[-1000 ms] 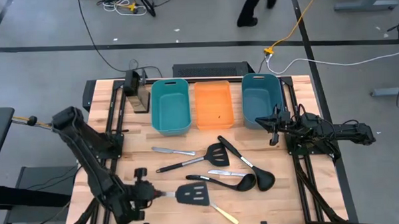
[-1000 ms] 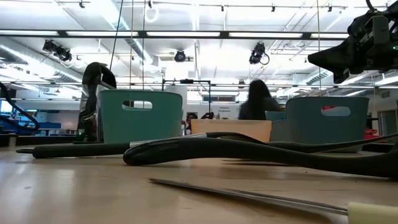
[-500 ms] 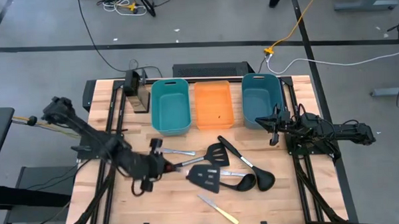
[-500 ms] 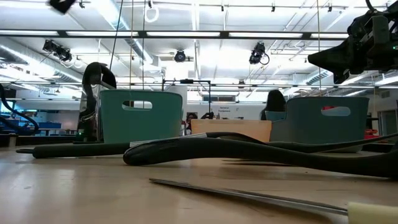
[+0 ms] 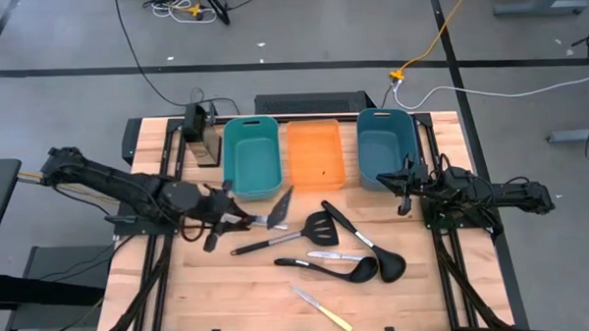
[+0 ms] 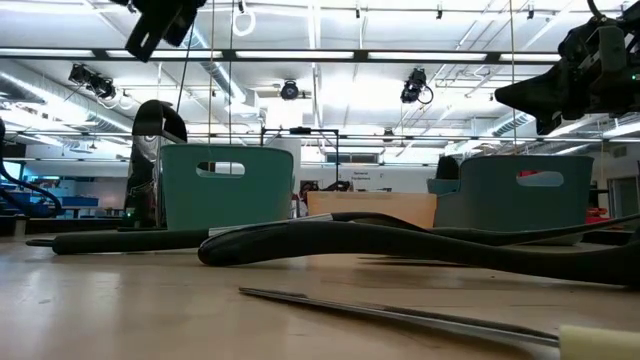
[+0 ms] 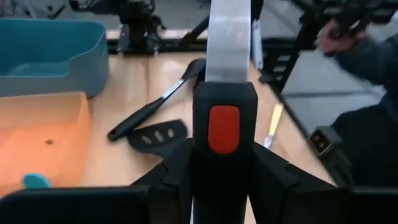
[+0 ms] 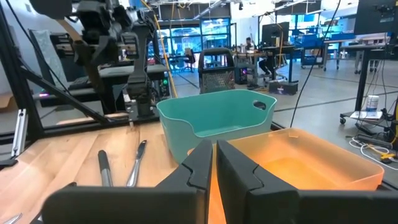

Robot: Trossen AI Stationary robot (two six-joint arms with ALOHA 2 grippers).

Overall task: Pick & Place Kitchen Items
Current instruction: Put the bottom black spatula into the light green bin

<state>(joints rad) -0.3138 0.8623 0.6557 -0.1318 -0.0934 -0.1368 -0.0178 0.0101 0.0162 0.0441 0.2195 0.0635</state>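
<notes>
Nearest, left gripper [image 5: 221, 217] pinching the black spatula [image 5: 276, 207] by its handle, blade aimed right and far toward the left teal bin [image 5: 251, 157] (just beside). Farther right, right gripper [image 5: 404, 184] pressed together, waiting.

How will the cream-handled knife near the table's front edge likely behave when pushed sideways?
The cream-handled knife looks slim and flat, so it would probably slide or pivot on the wooden table rather than roll. Lying so low, it may be hard to pinch. It seems rigid and light.
</notes>
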